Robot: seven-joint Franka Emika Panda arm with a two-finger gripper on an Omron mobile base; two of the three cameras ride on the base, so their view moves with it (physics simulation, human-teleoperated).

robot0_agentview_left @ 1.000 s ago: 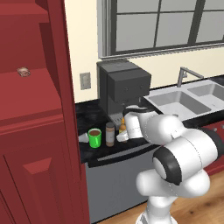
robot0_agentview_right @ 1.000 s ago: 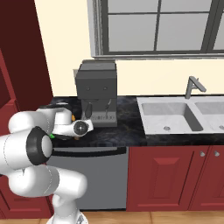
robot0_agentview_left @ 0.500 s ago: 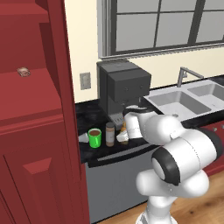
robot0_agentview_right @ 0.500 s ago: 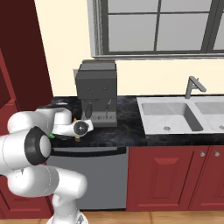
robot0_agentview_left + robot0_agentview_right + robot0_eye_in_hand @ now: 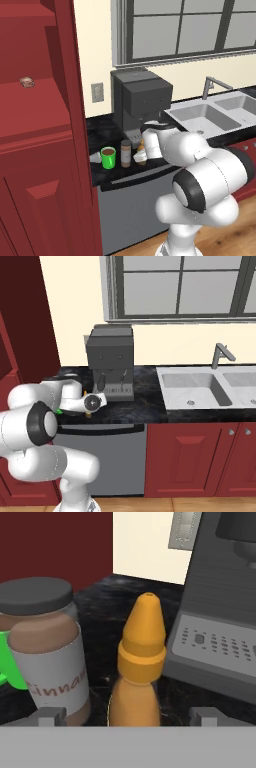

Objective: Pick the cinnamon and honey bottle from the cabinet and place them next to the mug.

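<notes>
Amber honey bottle (image 5: 136,677) upright between our spread gripper (image 5: 127,716) tips, unclamped | cinnamon (image 5: 47,652) jar beside | coffee machine (image 5: 220,612) crowds other side

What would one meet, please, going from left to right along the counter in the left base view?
mug → cinnamon → honey bottle → sink

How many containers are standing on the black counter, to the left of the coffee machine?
3. The mug is farthest left, the cinnamon stands beside it, and the honey bottle is next, closest to the coffee machine. The arm may hide others behind it.
</notes>
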